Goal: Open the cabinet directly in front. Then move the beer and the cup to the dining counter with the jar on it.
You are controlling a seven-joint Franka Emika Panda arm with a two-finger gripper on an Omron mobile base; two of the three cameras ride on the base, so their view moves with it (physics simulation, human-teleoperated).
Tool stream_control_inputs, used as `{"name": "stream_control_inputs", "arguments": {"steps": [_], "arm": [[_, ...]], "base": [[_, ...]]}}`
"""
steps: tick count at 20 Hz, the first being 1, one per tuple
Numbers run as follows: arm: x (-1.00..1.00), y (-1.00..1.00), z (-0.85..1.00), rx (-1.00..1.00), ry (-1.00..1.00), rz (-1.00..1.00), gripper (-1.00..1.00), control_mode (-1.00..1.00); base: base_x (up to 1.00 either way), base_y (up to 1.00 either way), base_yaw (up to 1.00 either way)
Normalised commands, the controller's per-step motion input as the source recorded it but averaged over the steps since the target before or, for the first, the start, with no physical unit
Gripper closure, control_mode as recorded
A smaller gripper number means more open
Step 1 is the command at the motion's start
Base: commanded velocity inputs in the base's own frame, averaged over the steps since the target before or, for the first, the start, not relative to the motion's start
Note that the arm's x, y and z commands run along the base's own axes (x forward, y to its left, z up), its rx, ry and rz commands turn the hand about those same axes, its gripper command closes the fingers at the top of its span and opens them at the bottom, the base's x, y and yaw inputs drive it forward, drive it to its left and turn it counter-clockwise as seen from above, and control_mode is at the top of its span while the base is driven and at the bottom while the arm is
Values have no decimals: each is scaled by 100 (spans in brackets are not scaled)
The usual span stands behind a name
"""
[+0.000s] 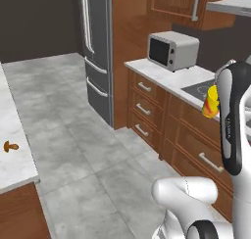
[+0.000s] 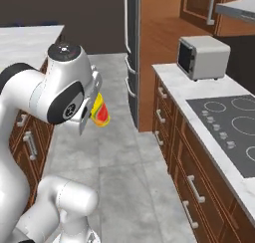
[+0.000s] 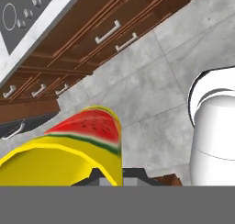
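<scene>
Your gripper (image 3: 110, 175) clenches the yellow cup (image 3: 69, 149) above the grey floor (image 3: 151, 90); the arm (image 1: 235, 125) hides part of it.

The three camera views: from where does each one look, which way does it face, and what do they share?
Left base view: sits behind the arm on its left, faces forward and down at the drawer units, the microwave and the fridge; the white arm rises at lower right.
Right base view: sits behind on the right, faces the cooktop; the arm stands at the left.
Hand view: sits on the hand, looks along the gripper down at the floor.
All three share the cup, held in the shut gripper.
</scene>
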Motion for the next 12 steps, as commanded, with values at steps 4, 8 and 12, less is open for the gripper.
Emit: {"name": "stream_control_inputs", "arguments": {"steps": [4, 8, 12], "arm": [[0, 0, 0, 0, 0, 0, 100, 100], [0, 0, 0, 0, 0, 0, 100, 100], [0, 0, 0, 0, 0, 0, 100, 100]], "base": [[0, 32, 28], [0, 44, 21], [0, 52, 16]]}}
